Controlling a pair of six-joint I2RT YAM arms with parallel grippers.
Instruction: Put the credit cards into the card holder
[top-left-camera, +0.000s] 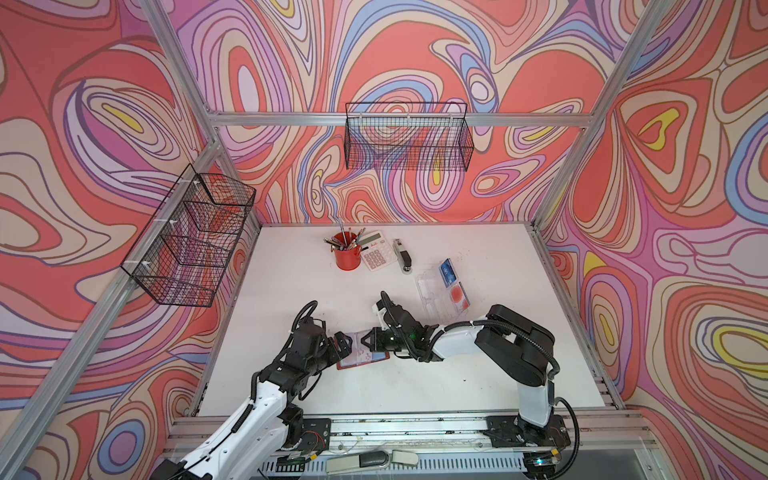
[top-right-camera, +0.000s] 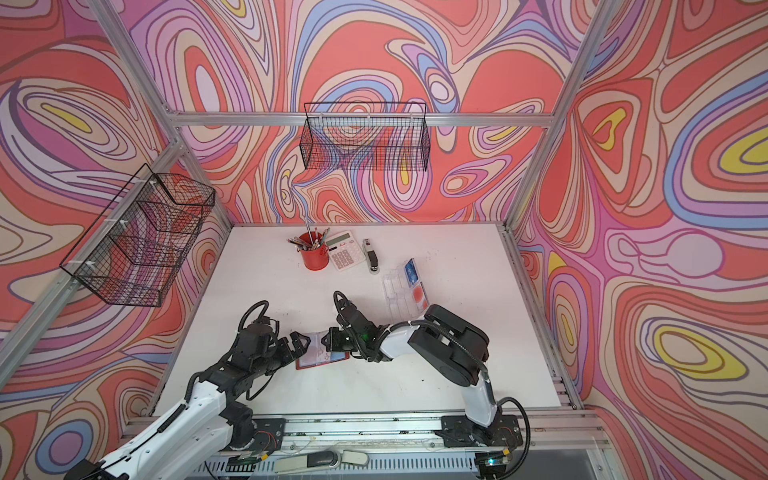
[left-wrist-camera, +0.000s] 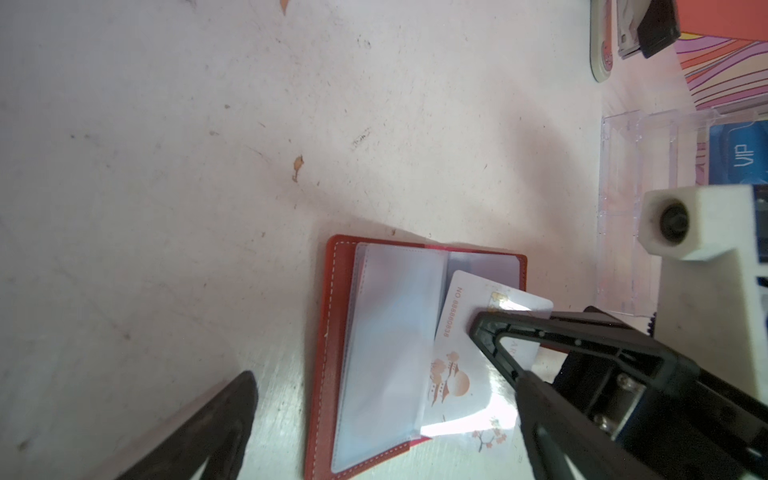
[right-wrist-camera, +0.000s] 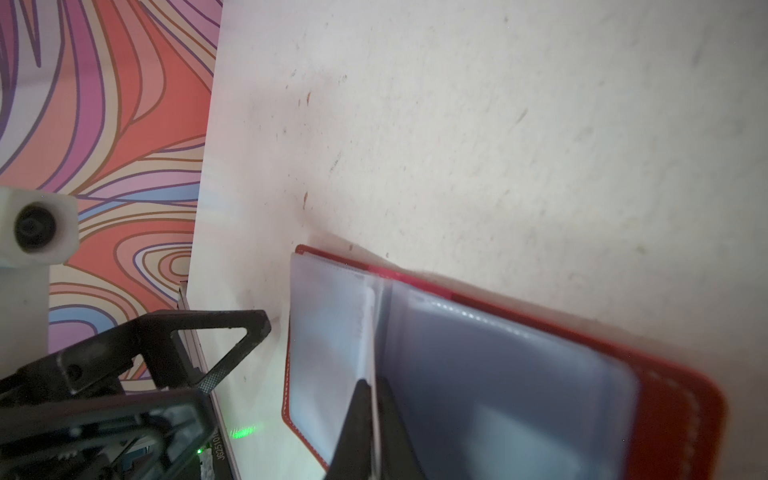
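Red pencil cup (top-left-camera: 347, 259), calculator (top-left-camera: 376, 253) and stapler (top-left-camera: 402, 255) stand together, far back on the table (top-left-camera: 478, 374)

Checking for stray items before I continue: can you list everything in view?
card holder: 1, red, open on the table, near middle
pale card: 1, white with orange print, at the holder's clear sleeves
clear tray: 1, transparent, table's right side
blue cards: count unclear, blue, tray's far compartment
circle card: 1 showing, pale with red circle, tray's near compartment
pencil cup: 1, red, far middle
calculator: 1, white, beside cup
stapler: 1, grey-black, right of calculator
wire baskets: 2, black, back and left walls
left end effector: 1, black, open beside holder
right end effector: 1, black, shut on the pale card
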